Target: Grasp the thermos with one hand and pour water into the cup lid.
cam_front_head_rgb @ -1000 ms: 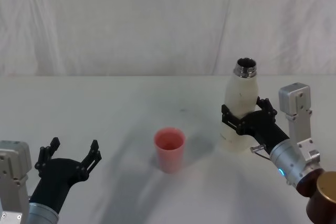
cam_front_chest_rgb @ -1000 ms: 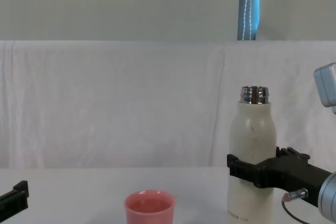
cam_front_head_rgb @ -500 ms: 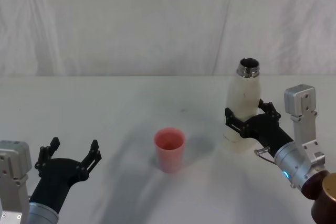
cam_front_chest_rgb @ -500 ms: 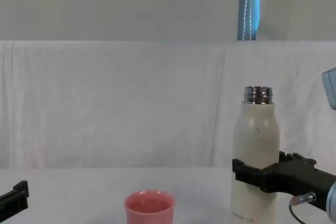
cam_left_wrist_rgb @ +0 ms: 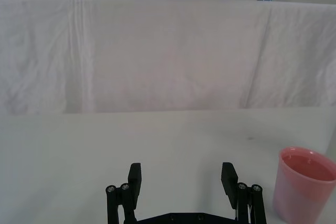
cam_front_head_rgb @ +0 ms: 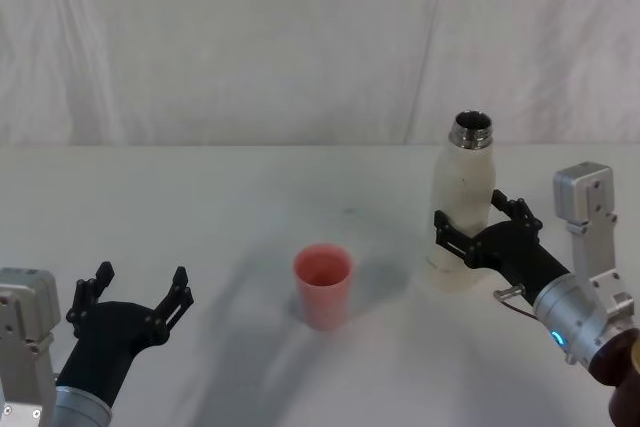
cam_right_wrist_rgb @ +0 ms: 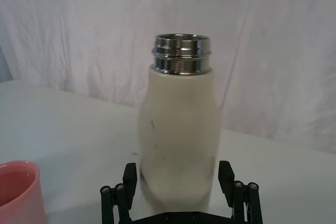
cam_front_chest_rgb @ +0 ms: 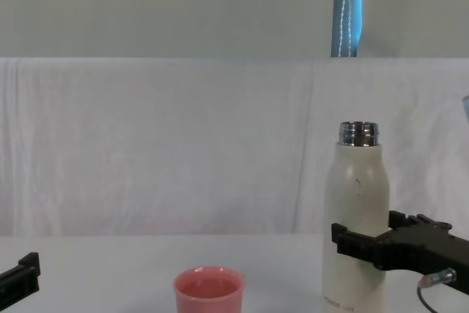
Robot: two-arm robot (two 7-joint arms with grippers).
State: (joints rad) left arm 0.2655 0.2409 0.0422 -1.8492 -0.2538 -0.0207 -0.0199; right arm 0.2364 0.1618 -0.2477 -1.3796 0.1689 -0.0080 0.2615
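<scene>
Head view: high, looking forward and down over the white table (cam_front_head_rgb: 250, 207), thermos (cam_front_head_rgb: 462, 202) right, cup lid (cam_front_head_rgb: 322, 283) centre. Chest view: low, side-on across the table. Left wrist view: close behind open fingers, the cup lid at the right edge. Right wrist view: very near, facing the thermos

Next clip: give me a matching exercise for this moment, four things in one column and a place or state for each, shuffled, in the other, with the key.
Things
1. thermos
2. cup lid
3. right gripper
4. left gripper

Places or states
A. open, low at the robot's left, holding nothing
B. pink, standing mid-table, left of the bottle
C. upright on the table, steel neck uncapped
D. fingers either side of the bottle's lower body

Pairs: 1-C, 2-B, 3-D, 4-A
</scene>
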